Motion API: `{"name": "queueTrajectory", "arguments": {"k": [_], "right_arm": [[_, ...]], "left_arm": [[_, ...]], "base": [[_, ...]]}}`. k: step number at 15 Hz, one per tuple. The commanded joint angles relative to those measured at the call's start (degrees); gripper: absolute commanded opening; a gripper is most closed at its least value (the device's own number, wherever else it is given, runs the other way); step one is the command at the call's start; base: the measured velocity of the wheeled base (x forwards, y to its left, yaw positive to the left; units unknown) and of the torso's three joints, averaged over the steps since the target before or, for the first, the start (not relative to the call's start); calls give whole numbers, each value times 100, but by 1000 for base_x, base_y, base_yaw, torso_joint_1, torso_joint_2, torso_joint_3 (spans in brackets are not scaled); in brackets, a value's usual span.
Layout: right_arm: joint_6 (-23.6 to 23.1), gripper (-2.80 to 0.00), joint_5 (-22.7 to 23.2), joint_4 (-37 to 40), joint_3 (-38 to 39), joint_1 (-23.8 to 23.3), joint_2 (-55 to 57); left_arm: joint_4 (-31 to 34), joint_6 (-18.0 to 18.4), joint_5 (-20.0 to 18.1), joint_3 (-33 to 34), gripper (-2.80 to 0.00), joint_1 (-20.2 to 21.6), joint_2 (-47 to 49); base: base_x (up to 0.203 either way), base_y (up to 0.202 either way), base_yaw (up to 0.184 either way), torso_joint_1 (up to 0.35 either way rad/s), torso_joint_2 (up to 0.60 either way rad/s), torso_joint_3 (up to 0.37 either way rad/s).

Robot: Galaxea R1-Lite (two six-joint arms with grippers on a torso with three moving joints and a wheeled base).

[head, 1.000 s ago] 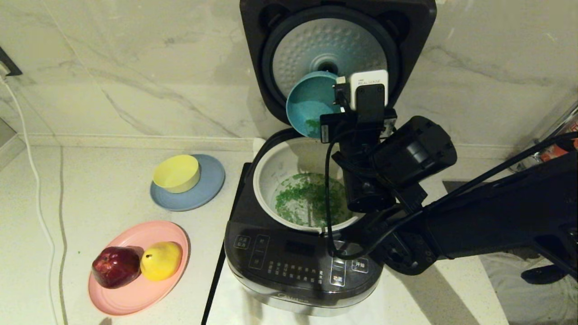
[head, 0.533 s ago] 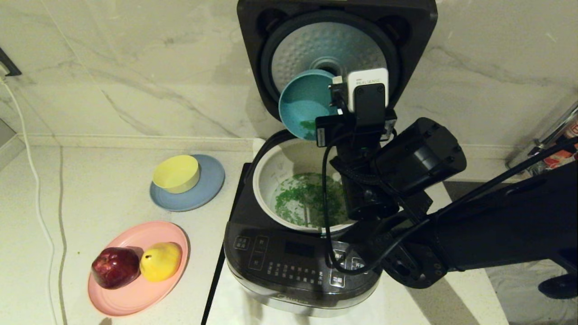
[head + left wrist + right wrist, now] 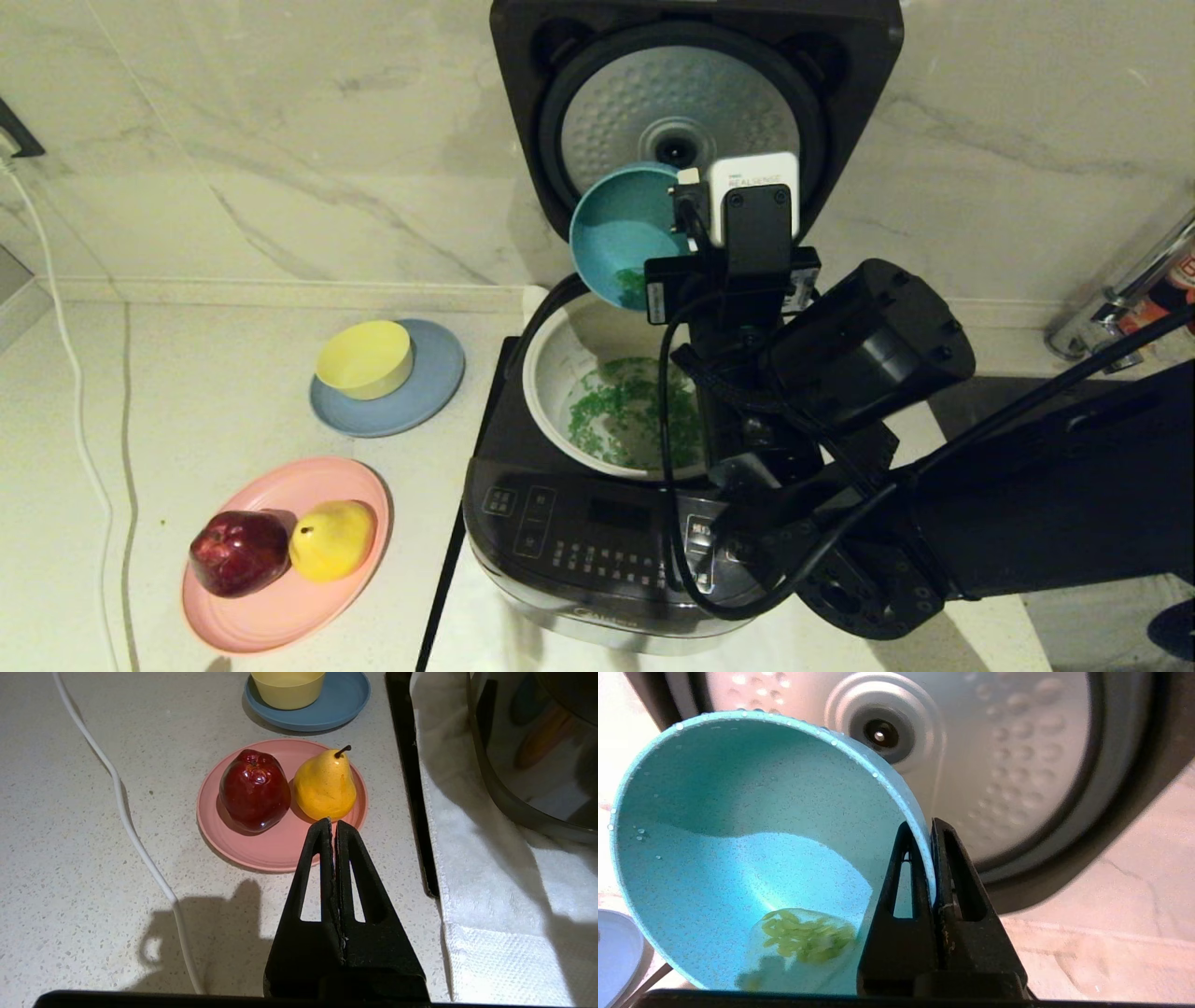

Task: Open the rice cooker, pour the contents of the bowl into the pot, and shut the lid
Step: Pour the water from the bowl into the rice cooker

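Observation:
The black rice cooker [image 3: 597, 541] stands with its lid [image 3: 691, 121] raised, dimpled silver inner plate [image 3: 1017, 765] facing me. Green bits [image 3: 625, 420] lie scattered in the cream pot [image 3: 551, 373]. Above the pot's back rim hangs the teal bowl [image 3: 616, 229], tipped steeply, a small clump of green bits [image 3: 803, 935] still at its low side. My right gripper [image 3: 927, 828] is shut on the bowl's rim [image 3: 896, 793]. In the head view the gripper itself is hidden behind the wrist camera. My left gripper [image 3: 332, 822] hovers shut and empty over the counter by the pink plate.
A pink plate [image 3: 280, 607] with a red apple [image 3: 241, 551] and a yellow pear [image 3: 333, 539] lies left of the cooker. Behind it a yellow bowl [image 3: 366, 357] sits on a blue-grey plate [image 3: 429, 392]. A white cable [image 3: 70, 373] runs along the far left. The cooker rests on a white towel [image 3: 490, 896].
The right arm has drawn back toward me and lowered slightly, carrying the tilted bowl a little left and down. More green bits lie in the pot; few remain in the bowl.

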Motion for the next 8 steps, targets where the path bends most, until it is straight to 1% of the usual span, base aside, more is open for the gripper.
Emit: {"name": "queueTrajectory", "arguments": {"k": [1,3,5,6,8], "right_arm": [[17,-280,-256,197,5,37,-207],[84,-280,-459,737,9,127,-544],[284,-280,-572,1572,5,249,-993],[485,-280,-617,2201,20,305,-1228],[1126,-280,-660,3529,46,364,-1697]], "left_arm": [[0,4,-1,53,-280,0,-6],[0,4,-1,53,-280,0,-6],[0,4,-1,53,-280,0,-6],[0,-1,-1,53,-280,0,-6],[0,4,-1,53,-280,0,-6]], "base": [[0,0,0,0,0,0],[0,0,0,0,0,0],[0,0,0,0,0,0],[0,0,0,0,0,0],[0,0,0,0,0,0]]}}
